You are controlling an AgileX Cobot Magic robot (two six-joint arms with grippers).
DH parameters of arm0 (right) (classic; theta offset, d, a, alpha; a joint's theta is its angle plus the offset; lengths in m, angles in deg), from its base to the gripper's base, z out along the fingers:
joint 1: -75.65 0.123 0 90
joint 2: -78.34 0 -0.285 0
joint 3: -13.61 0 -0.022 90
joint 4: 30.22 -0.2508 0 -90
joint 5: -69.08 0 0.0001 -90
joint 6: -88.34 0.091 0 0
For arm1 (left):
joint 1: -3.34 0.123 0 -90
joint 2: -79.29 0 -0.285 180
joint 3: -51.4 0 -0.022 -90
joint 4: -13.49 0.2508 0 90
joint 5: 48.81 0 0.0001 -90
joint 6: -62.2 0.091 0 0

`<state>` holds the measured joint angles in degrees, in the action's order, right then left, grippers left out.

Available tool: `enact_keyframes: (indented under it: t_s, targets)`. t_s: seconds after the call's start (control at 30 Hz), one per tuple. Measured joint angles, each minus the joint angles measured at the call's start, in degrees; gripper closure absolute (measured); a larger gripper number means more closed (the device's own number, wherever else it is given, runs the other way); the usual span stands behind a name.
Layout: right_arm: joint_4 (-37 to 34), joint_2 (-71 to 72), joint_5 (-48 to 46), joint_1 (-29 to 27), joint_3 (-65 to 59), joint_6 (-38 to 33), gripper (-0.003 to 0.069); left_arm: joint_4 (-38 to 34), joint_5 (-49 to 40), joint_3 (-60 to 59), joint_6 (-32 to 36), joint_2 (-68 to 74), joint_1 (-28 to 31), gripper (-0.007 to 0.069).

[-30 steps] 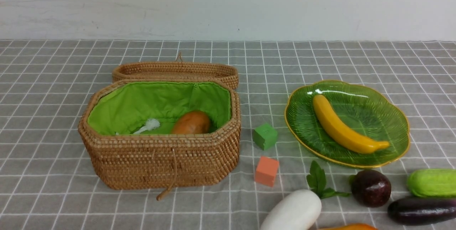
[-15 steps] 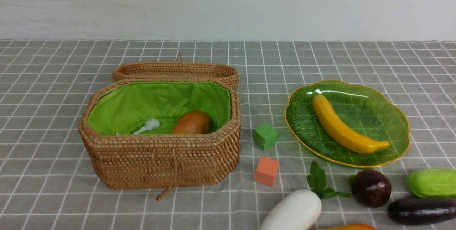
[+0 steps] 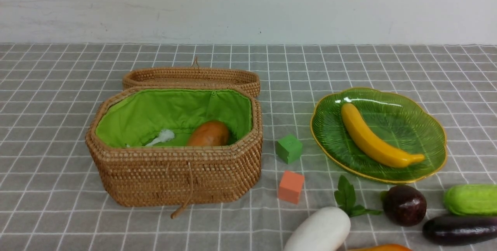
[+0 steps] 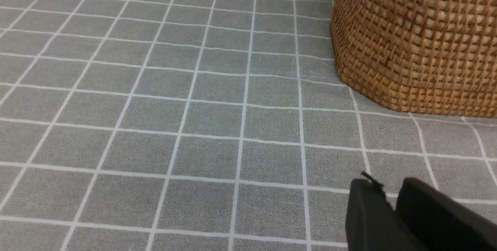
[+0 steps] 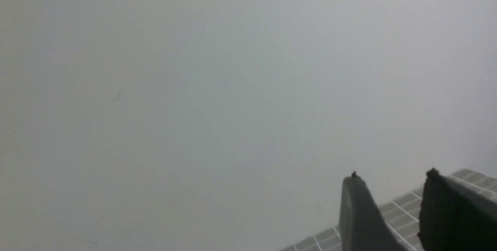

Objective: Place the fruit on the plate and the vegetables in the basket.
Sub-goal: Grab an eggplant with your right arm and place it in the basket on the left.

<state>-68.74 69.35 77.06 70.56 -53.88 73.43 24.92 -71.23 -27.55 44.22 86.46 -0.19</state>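
Note:
The open basket (image 3: 174, 177) stands left of centre with the orange-brown potato (image 3: 208, 134) inside. A yellow banana (image 3: 372, 140) lies on the green plate (image 3: 415, 122) at the right. In front of the plate lie the white radish (image 3: 320, 231), the maroon fruit (image 3: 404, 205), the light green gourd (image 3: 471, 199) and the purple eggplant (image 3: 460, 229). The orange-yellow mango (image 3: 382, 248) peeks in at the bottom edge. Neither gripper shows in the front view. My left gripper (image 4: 388, 189) hovers over bare cloth beside the basket (image 4: 419, 41), narrowly open and empty. My right gripper (image 5: 393, 189) is open, empty, facing the wall.
A green cube (image 3: 289, 149) and an orange cube (image 3: 291, 187) sit between basket and plate. The basket's lid (image 3: 192, 76) lies flat behind it. A white tassel (image 3: 161, 137) lies in the green lining. Grey checked cloth covers the table up to the pale wall.

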Motion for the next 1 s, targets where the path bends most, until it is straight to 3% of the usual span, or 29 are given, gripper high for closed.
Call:
enact_keyframes:
  t_s: [0.27, 0.47, 0.7, 1.0]
  targets:
    - [0.06, -19.23, -15.32, 0.0, 19.09, -7.39, 0.0418, 0.02, 0.0, 0.0, 0.0, 0.0, 0.0, 0.0511]
    - [1.3, -35.38, -29.86, 0.0, 23.65, -9.0, 0.0418, 0.02, 0.0, 0.0, 0.0, 0.0, 0.0, 0.0511]
    - [7.71, -45.25, -33.09, 0.0, 23.65, -10.28, 0.0418, 0.02, 0.0, 0.0, 0.0, 0.0, 0.0, 0.0503]
    - [7.9, -56.16, -37.69, 0.0, 23.65, -10.44, 0.0418, 0.02, 0.0, 0.0, 0.0, 0.0, 0.0, 0.0492]
